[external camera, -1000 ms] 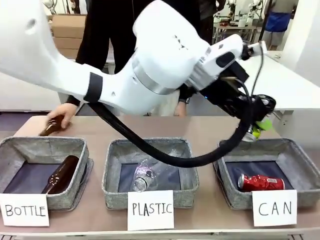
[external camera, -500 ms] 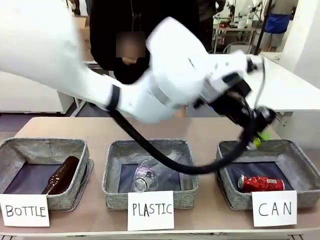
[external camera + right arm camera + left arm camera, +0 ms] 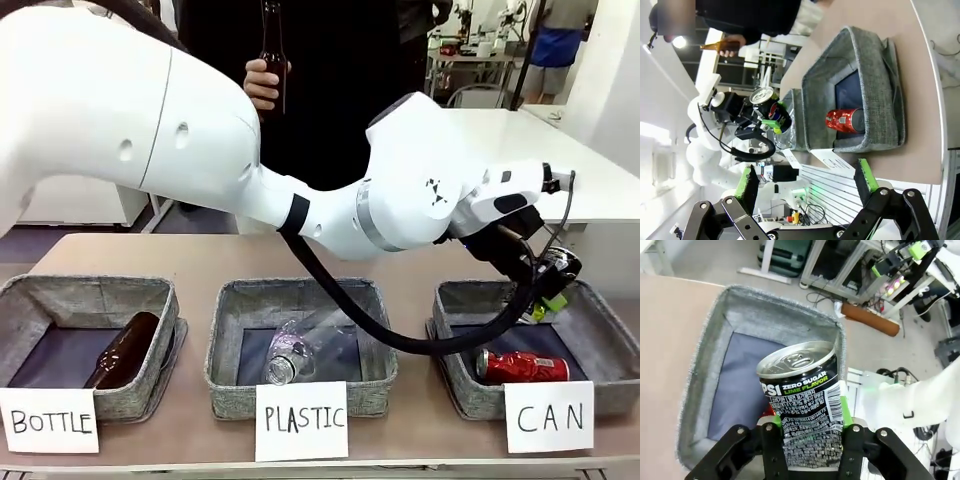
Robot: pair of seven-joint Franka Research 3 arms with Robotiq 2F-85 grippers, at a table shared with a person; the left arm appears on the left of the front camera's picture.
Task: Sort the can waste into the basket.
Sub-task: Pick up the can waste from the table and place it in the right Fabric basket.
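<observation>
The dark can point(image 3: 802, 400) is clamped between the green pads of the left gripper point(image 3: 807, 437) above the CAN basket point(image 3: 600, 325). The red can point(image 3: 522, 365) is seen lying inside. The right gripper point(image 3: 807, 182) is spread wide, empty.

a small dark metal can with silver top point(image 3: 802, 392) stands upright between green pads above the grey woven-fabric rectangular basket point(image 3: 600, 322) carded can; a red metal can point(image 3: 522, 366) lies sideways on its dark lining.
</observation>
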